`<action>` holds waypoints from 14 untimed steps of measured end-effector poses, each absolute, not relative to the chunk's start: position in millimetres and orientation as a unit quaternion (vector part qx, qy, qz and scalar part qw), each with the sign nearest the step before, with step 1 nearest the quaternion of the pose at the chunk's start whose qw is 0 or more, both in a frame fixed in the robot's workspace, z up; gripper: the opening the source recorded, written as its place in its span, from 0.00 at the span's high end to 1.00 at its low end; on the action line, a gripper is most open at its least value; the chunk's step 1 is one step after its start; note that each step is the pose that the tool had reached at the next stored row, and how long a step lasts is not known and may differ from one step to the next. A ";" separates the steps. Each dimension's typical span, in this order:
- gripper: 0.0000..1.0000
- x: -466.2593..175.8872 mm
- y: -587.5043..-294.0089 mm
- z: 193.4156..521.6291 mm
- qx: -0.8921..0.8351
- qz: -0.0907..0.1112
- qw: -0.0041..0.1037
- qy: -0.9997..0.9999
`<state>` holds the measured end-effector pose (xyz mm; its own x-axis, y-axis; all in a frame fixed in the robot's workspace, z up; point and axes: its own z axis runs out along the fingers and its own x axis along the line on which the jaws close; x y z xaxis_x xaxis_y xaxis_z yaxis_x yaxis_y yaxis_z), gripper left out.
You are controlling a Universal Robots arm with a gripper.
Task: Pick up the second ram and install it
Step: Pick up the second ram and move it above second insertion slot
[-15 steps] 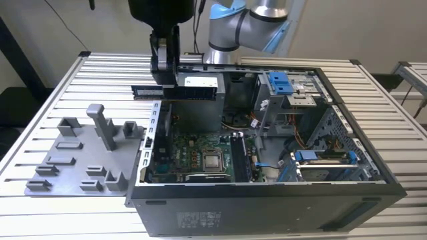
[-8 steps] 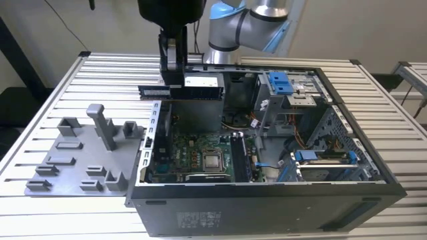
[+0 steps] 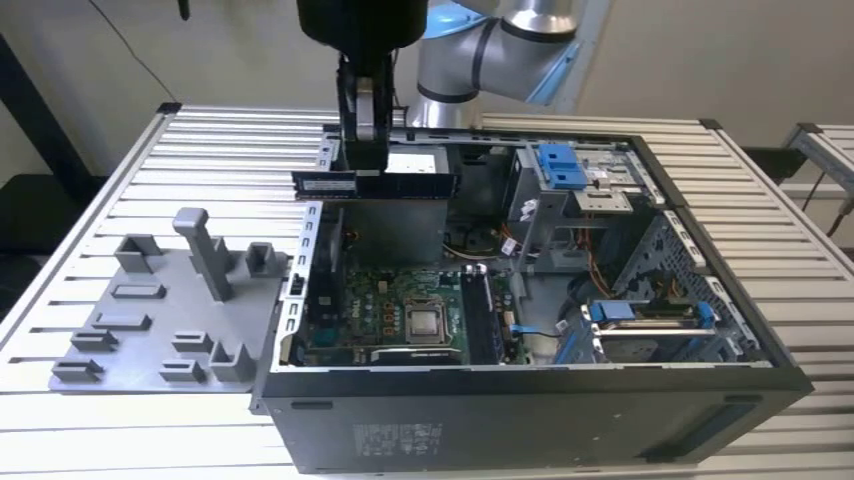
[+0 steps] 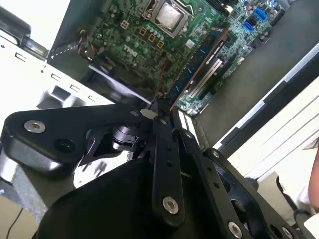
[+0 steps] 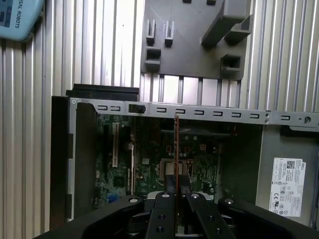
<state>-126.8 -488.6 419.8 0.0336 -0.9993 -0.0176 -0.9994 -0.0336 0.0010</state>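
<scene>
Around the work we see an open computer case [image 3: 534, 400] lying on a slatted metal worktop [image 3: 200, 140]. The green circuit board [image 3: 387, 310] and its square processor socket [image 3: 427, 322] sit on the case's floor. A drive cage with blue clips [image 3: 567, 165] fills the case's side on the exterior view's right. A grey tray [image 3: 147, 320] of posts and pockets lies on the worktop just beside the case, on the exterior view's left. The perforated rim of the case [image 5: 209, 113] runs between that tray [image 5: 189, 50] and the board in the first wrist view.

The hand [image 3: 367, 168] is closed on the memory stick [image 3: 376, 183], pinching it near the middle of its upper long edge. The stick hangs in the air above the near part of the case, clear of the board and well above it.

In the exterior view its long axis lies level, running from left to right, with the flat face toward the camera. In the first wrist view we see it edge-on as a thin line [image 5: 177, 149] reaching out from the hand [image 5: 178, 188]. In the second wrist view the stick [image 4: 195, 63] stretches away from the hand [image 4: 159, 107] over the board.
</scene>
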 end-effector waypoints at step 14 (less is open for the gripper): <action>0.86 -103.1 -488.6 419.8 -0.721 0.007 0.006 0.693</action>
